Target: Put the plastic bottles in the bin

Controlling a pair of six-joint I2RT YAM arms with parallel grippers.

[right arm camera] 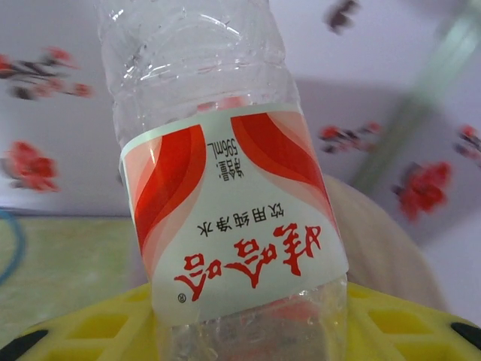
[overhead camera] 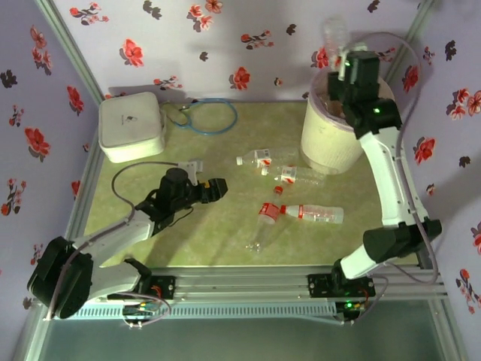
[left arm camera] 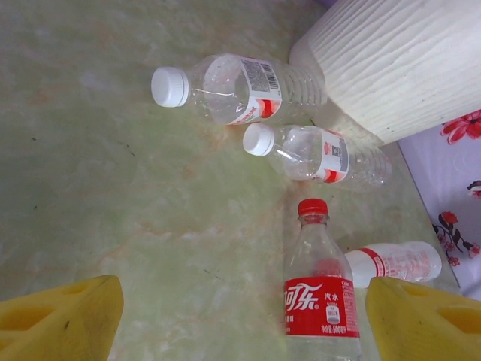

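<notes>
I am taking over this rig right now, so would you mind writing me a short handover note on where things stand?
Left gripper: open, empty, low over the table.
Right gripper: shut on a red-and-white-labelled bottle, raised above the bin.
Lying on the table: a white-capped bottle, a second white-capped bottle, a cola bottle, a fourth bottle beside it.
Done: bin's contents hidden, cannot tell.
Left: drop the held bottle, then bin those four.
</notes>
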